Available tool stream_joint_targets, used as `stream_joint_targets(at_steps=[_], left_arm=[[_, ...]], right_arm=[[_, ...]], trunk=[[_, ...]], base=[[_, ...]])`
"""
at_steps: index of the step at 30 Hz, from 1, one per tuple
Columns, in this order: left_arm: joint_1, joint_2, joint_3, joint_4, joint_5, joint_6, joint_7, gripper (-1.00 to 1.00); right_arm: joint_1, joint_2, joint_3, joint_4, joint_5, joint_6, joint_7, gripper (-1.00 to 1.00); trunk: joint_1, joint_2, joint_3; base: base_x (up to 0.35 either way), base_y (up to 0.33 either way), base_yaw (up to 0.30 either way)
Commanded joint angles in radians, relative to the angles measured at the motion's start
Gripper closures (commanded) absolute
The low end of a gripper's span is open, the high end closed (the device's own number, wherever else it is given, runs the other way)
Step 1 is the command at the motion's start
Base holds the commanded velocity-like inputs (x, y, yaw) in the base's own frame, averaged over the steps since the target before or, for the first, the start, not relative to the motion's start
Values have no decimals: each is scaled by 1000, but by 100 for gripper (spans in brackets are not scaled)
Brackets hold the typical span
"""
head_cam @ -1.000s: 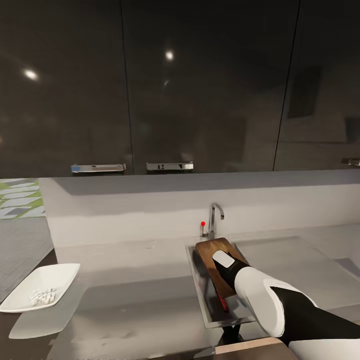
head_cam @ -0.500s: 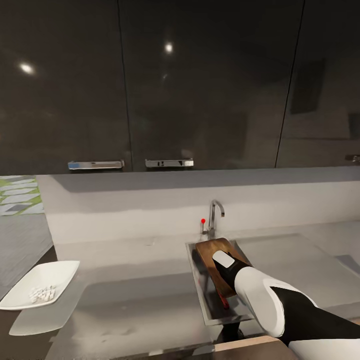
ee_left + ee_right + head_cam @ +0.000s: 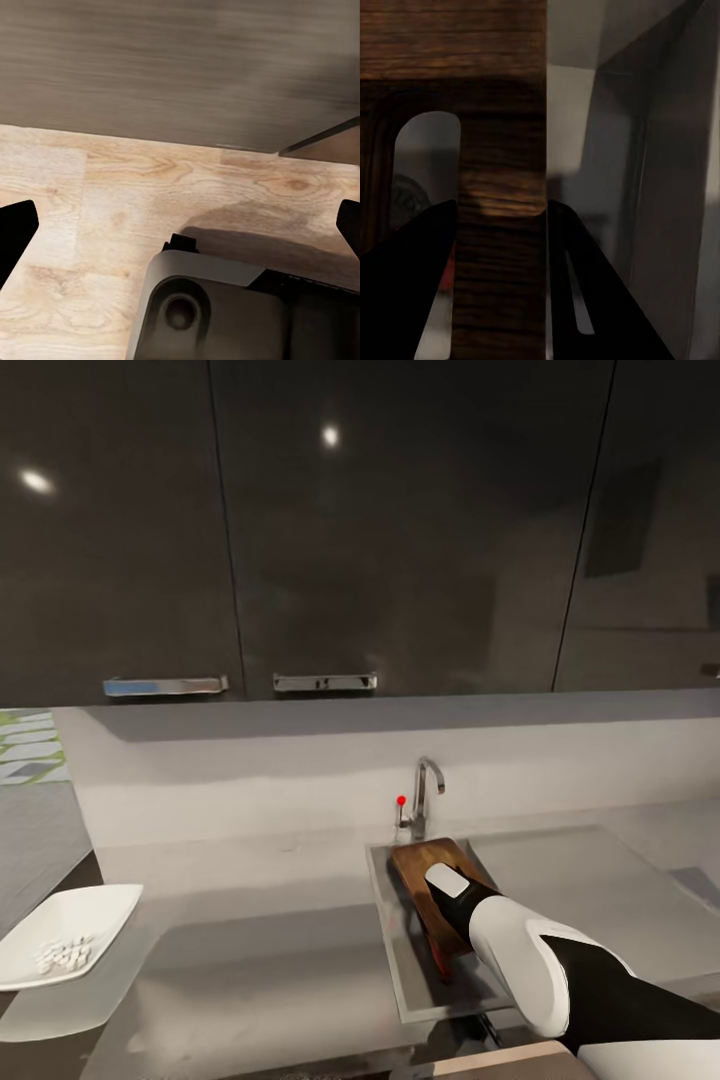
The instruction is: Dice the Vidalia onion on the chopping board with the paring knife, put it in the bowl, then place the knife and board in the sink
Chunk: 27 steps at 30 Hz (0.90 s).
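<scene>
Board in sink, gripped by right arm.
White squarish bowl [image 3: 62,943] with pale diced bits sat far left on the grey glossy worktop [image 3: 260,970]. Left gripper [image 3: 180,229] hung over light wood floor [image 3: 112,202], fingers [image 3: 15,232] released, spread wide. Steel sink [image 3: 395,950] held the brown grained chopping board [image 3: 425,885], tilted, below the chrome tap [image 3: 425,795]. Right gripper [image 3: 501,217] fingers [image 3: 405,285] were grasping the board's edge; red knife handle [image 3: 440,958] beside it.
</scene>
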<state>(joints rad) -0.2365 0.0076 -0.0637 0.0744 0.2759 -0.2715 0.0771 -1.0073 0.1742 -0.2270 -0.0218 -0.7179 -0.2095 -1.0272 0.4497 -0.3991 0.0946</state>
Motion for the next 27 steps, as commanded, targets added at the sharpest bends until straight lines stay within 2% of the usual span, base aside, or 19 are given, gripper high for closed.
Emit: stream_joint_targets(at_steps=[1, 27], left_arm=[[-1, 0, -7, 4, 4, -6, 1, -100], [-1, 1, -7, 4, 4, -6, 0, -100]], right_arm=[[0, 0, -6, -1, 5, -5, 0, 100], [1, 0, -6, -1, 3, -5, 1, 100]], trunk=[[0, -1, -2], [0, -1, -44]], base=[[3, -1, 0], [20, 0, 0]])
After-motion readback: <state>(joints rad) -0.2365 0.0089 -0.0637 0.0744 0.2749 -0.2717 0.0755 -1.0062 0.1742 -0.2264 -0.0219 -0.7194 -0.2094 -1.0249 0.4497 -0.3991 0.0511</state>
